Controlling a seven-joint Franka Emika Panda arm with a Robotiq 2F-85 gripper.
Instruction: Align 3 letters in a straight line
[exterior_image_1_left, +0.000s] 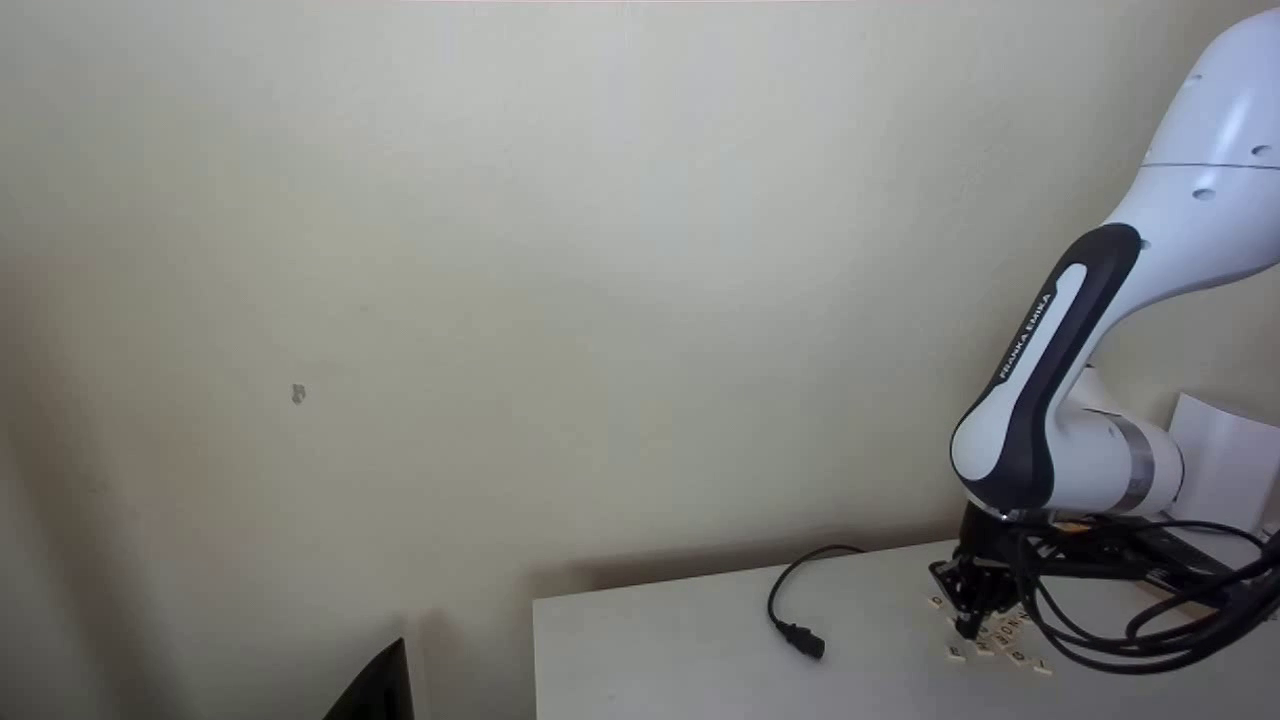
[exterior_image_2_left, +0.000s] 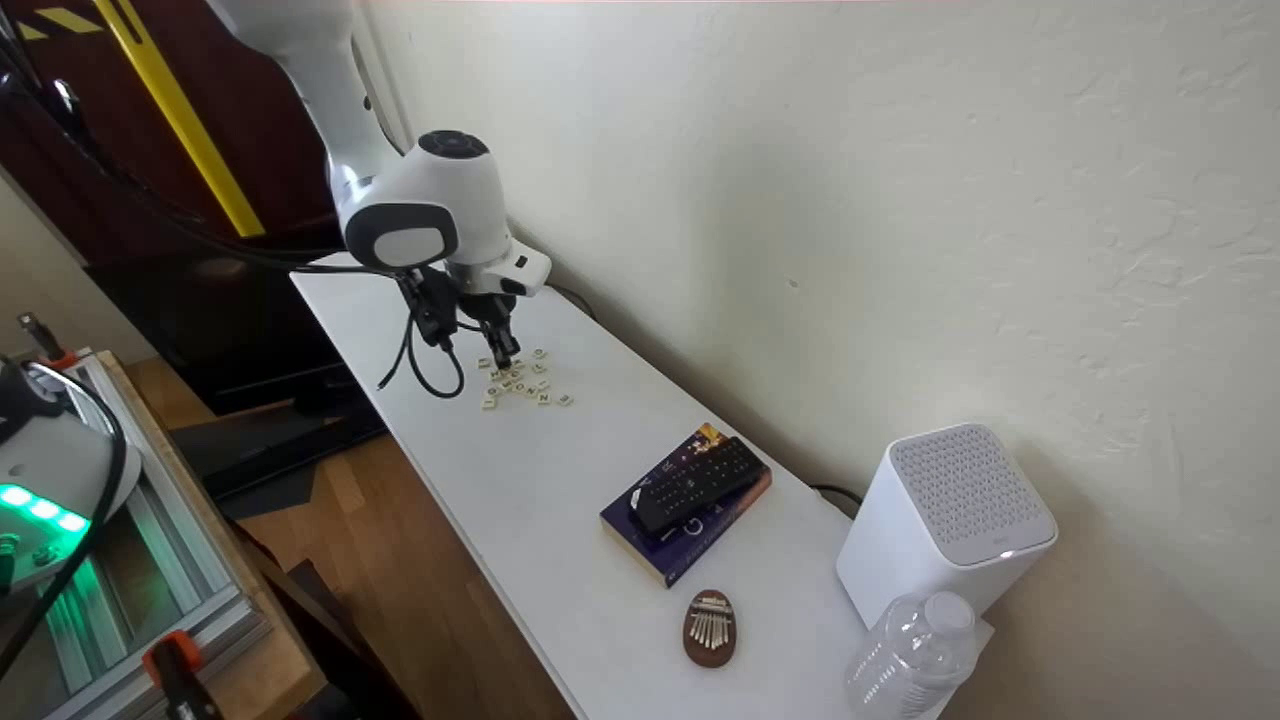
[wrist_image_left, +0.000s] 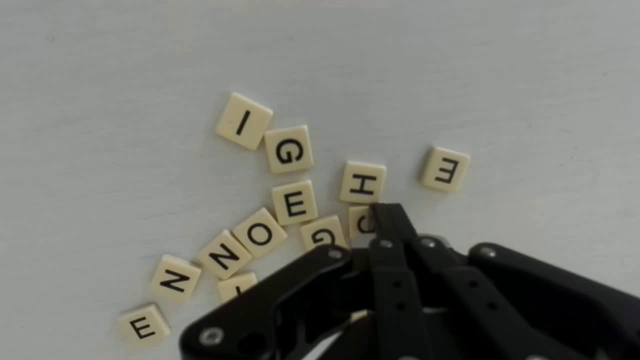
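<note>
Several pale letter tiles (wrist_image_left: 294, 201) lie scattered on the white table (exterior_image_2_left: 500, 470), below and around my fingers (wrist_image_left: 392, 221), which are clenched together with nothing visible between them. Which three must form the line, I cannot tell. In the wrist view, the H tile (wrist_image_left: 363, 182) is just to the far side of my fingers; they partly hide the C tile (wrist_image_left: 358, 221), and whether they touch it is unclear. I judge each tile to be light, stiff and quick to slide; it should accept a pinch at two opposite edges, or a gentle push. In an exterior view, a black cable (exterior_image_1_left: 803, 640) lies well to the left; in an exterior view, a book (exterior_image_2_left: 692, 535) carrying a remote (exterior_image_2_left: 700, 485) lies nearer, at right.
</note>
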